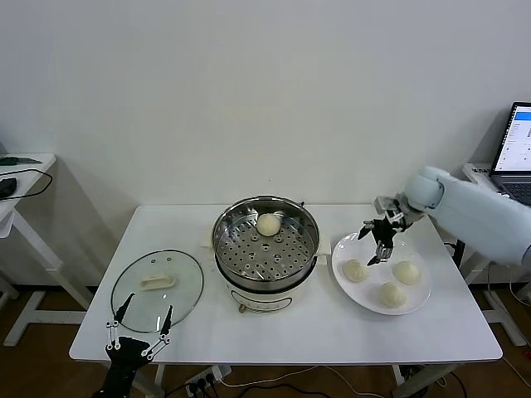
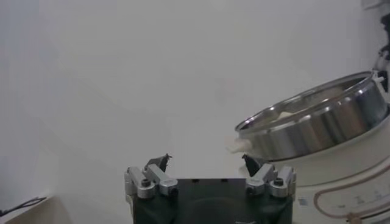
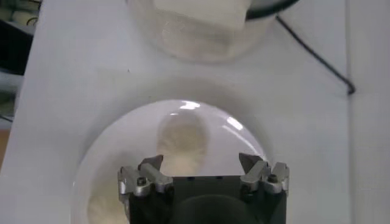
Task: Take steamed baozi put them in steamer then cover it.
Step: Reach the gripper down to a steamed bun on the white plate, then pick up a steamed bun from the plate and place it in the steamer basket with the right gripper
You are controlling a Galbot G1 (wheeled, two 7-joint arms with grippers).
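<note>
The steamer (image 1: 265, 240) stands mid-table with one steamed baozi (image 1: 268, 224) on its perforated tray. Three more baozi (image 1: 355, 270) (image 1: 406, 272) (image 1: 392, 293) lie on a white plate (image 1: 348, 292) to its right. My right gripper (image 1: 377, 242) hovers open over the plate's near-steamer side, above a baozi (image 3: 181, 143) seen between its spread fingers (image 3: 201, 163); nothing is held. The cover (image 1: 158, 290), clear glass with a cream handle, lies flat at the table's left. My left gripper (image 1: 139, 323) waits open and empty at the front edge beside the cover, facing the back wall.
A laptop (image 1: 516, 153) sits on a side stand at the far right, and another white table (image 1: 21, 178) stands at the far left. A dark cable (image 3: 314, 58) runs from behind the steamer to the table's back edge.
</note>
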